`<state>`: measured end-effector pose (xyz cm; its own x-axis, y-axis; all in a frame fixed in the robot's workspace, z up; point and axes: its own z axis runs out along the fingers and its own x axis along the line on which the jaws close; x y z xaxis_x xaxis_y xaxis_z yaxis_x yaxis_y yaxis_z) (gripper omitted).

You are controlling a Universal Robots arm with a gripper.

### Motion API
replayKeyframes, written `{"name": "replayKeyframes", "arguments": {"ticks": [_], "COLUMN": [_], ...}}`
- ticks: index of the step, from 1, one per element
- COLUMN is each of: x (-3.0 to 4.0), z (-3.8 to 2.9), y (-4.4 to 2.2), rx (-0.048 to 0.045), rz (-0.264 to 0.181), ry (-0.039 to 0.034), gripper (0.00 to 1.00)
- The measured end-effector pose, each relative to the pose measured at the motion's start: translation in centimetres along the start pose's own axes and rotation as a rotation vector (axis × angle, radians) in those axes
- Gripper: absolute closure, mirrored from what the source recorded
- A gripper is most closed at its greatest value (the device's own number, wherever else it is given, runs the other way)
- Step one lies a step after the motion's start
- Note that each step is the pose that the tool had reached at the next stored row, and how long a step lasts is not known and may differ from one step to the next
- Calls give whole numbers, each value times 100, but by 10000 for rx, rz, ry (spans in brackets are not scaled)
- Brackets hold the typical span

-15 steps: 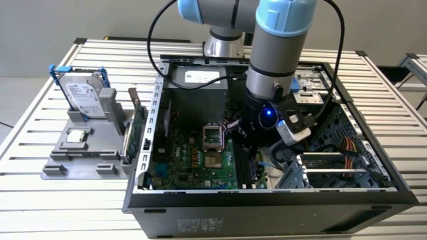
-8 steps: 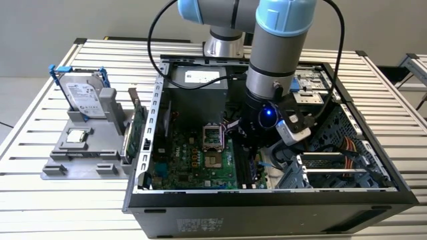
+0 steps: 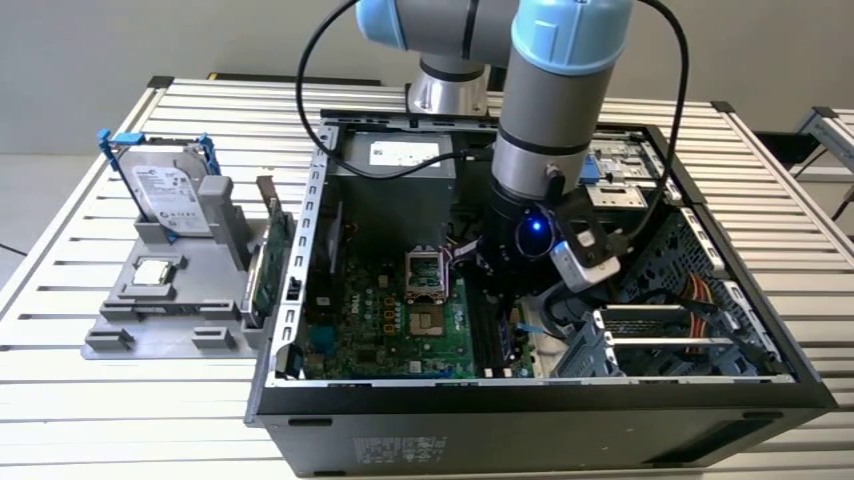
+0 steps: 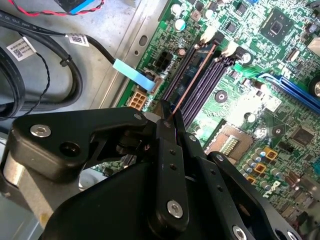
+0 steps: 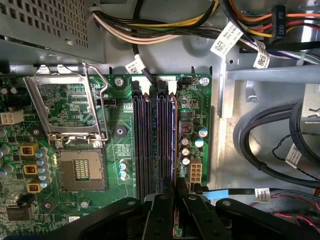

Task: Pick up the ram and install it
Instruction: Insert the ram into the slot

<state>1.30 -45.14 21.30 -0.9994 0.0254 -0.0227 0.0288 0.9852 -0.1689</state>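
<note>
Black end effector (image 4: 167, 122) fingers are clamped on the ram (image 4: 192, 80), which stands on edge in the outermost memory slot of the green motherboard (image 5: 120, 131), beside the capacitors. Down inside the open computer case (image 3: 287, 300) sits the arm, and the hard drive (image 3: 171, 195) waits on the bench (image 3: 80, 400).

The arm (image 3: 554, 110) is held nearly vertical, wrist pointed down, a blue light lit on the wrist. The hand (image 4: 167, 117) is seen in both wrist views, its black fingers (image 5: 162, 210) closed together on a thin edge.
</note>
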Motion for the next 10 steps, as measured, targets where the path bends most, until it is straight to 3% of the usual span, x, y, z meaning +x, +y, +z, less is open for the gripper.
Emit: {"name": "replayKeyframes", "arguments": {"ticks": [4,8,10], "x": [1,1,1], "z": [12,14,14], "y": [6,6,5], "rx": [74,268,306], "rz": [1,-2,-4], "ry": [-2,-9,-8], "gripper": [100,100,100]}}
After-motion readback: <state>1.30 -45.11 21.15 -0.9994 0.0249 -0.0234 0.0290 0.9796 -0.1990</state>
